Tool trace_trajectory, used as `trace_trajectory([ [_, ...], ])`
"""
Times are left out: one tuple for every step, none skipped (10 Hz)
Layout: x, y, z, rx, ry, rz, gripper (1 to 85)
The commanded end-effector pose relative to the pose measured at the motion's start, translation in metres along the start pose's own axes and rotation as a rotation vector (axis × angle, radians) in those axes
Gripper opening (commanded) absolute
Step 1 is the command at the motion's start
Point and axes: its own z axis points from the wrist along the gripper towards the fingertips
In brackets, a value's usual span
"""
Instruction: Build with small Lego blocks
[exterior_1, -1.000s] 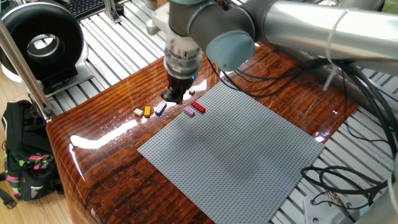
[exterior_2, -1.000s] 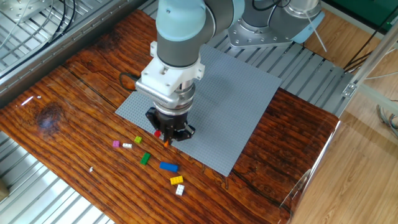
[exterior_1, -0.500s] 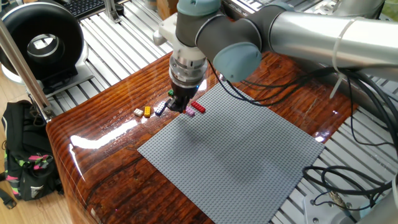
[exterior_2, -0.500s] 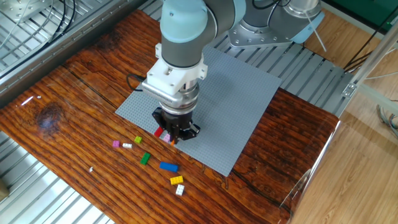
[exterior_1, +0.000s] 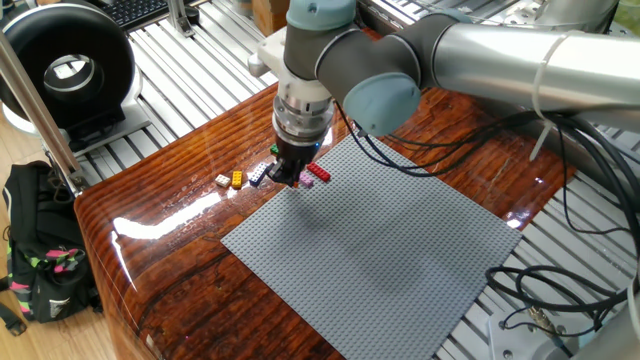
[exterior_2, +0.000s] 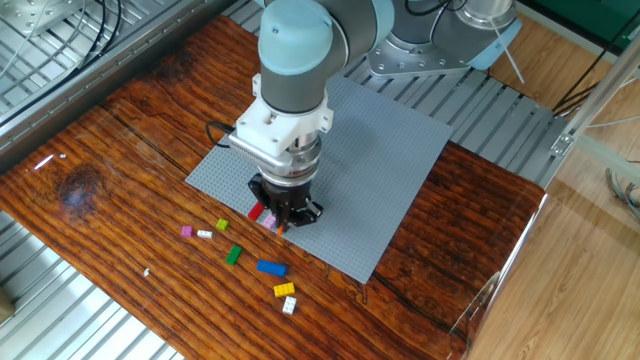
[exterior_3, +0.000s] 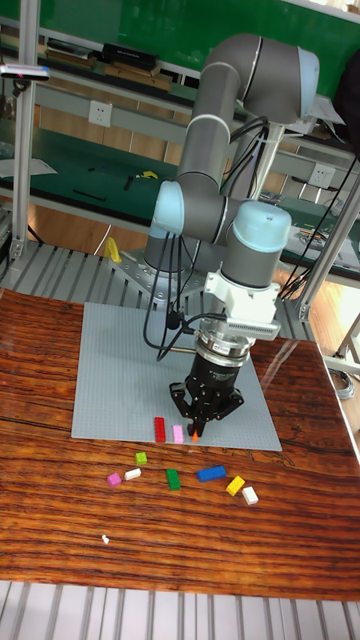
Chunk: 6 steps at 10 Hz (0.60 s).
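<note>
Since a second ago the gripper (exterior_3: 198, 432) has shifted slightly and come down a little at the near edge of the grey baseplate (exterior_3: 110, 360), and it now hangs low beside the pink brick (exterior_3: 178, 434) and red brick (exterior_3: 159, 429), an orange brick (exterior_3: 195, 436) showing at its tips. I cannot tell whether the fingers are clamped on it. The other small Lego blocks (exterior_2: 258, 263) lie scattered on the wood nearby; being light, rigid and slick, they are probably best pinched across their flat sides.

Gripper (exterior_3: 199, 428) fingertips' spread too small to tell
</note>
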Motion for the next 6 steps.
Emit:
trace_trajectory([
  [0.0021, -0.0004, 0.0019, -0.004, 0.007, 0.002, 1.7],
  [0.0032, -0.0005, 0.0027, -0.006, 0.012, -0.005, 1.7],
  [0.0027, 0.0009, 0.003, -0.012, 0.011, -0.006, 1.7],
  [0.0022, 0.0009, 0.003, -0.013, 0.011, -0.004, 1.7],
  [0.0025, 0.0009, 0.0031, -0.013, 0.012, -0.003, 1.7],
  [0.0032, 0.0009, 0.0036, -0.014, 0.015, 0.0, 1.7],
])
